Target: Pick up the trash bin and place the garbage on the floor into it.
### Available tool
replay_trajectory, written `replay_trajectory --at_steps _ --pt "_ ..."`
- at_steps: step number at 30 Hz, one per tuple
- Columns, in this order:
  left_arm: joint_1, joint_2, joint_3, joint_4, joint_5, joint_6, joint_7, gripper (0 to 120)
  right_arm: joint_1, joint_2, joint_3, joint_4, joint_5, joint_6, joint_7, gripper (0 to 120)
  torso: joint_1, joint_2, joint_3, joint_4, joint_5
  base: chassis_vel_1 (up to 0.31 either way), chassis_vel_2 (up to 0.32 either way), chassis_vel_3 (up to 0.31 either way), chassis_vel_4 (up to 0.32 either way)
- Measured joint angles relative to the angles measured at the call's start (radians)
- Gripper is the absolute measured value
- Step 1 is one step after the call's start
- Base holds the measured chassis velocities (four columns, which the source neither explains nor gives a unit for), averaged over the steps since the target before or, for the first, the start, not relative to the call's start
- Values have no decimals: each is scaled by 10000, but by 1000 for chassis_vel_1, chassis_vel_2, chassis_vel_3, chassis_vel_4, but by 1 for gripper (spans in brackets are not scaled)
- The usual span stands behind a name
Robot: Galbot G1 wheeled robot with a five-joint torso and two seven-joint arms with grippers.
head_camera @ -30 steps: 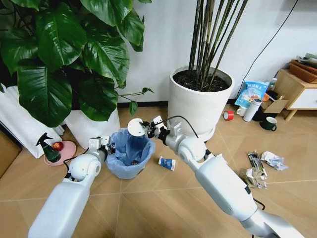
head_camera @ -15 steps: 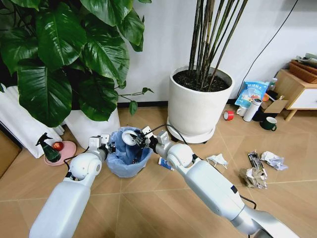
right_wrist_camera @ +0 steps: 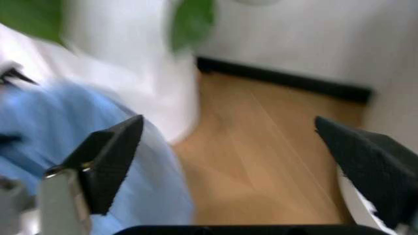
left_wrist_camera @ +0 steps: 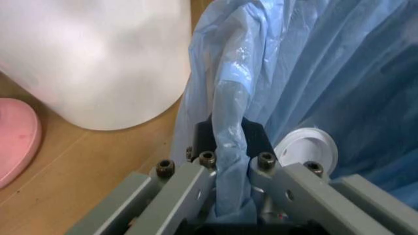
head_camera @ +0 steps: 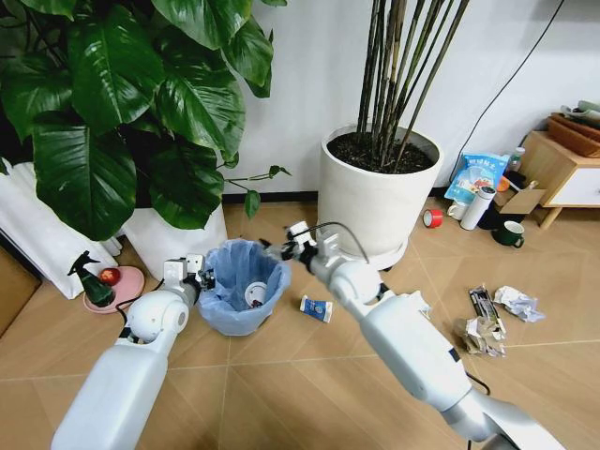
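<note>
The trash bin (head_camera: pixel 228 317), lined with a crinkly light-blue bag, stands on the floor between my arms. My left gripper (head_camera: pixel 194 276) is shut on its rim and bag (left_wrist_camera: pixel 228 142). A white disc (head_camera: pixel 255 296) lies inside the bin, also seen in the left wrist view (left_wrist_camera: pixel 306 147). My right gripper (head_camera: pixel 286 247) hovers by the bin's far right rim, open and holding nothing (right_wrist_camera: pixel 235 161), with the blue bag (right_wrist_camera: pixel 39 122) beside it. Garbage lies on the floor: a blue-white carton (head_camera: pixel 316 307), crumpled white paper (head_camera: pixel 518 302) and wrappers (head_camera: pixel 483 328).
A big white plant pot (head_camera: pixel 380 202) stands just behind the right arm, and another white pot (head_camera: pixel 173 239) sits left of the bin. A pink dish (head_camera: pixel 127 286) lies far left. A mug (head_camera: pixel 509 232), bottle (head_camera: pixel 478 208), tape roll (head_camera: pixel 432 217) and wooden cabinet (head_camera: pixel 562 169) are at the right.
My right gripper carried the white disc down into the bin, let it go and drew back to the rim. The disc now lies in the bin. The left gripper has kept its hold.
</note>
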Motion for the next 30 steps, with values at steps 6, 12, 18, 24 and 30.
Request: replay_trajectory --at_steps 6,12,18,24,30 --pt "168 113 -120 -286 -74 -7 19 0 -32 68 143 -1983 -129 279 -476 100 0 0 -1 -1 -2 0 0 0 0" --pt "294 201 -191 -520 -90 -14 21 0 187 593 209 -4322 -1225 973 -836 100 0 0 0 0 -3 0 0 0 0" --pt "489 203 -336 -804 -91 -24 22 0 435 1035 296 -6217 -2416 1650 -1134 100 0 0 0 0 -3 0 0 0 0" --pt "645 262 -394 -1086 -117 -25 21 0 698 1482 318 -7453 -2847 2104 -1571 100 0 0 0 -1 -3 0 0 0 0" --pt "832 323 -446 -1349 -122 -20 18 0 980 2217 552 -8626 -3333 2444 -1652 100 0 1 1 1 -2 0 0 0 0"
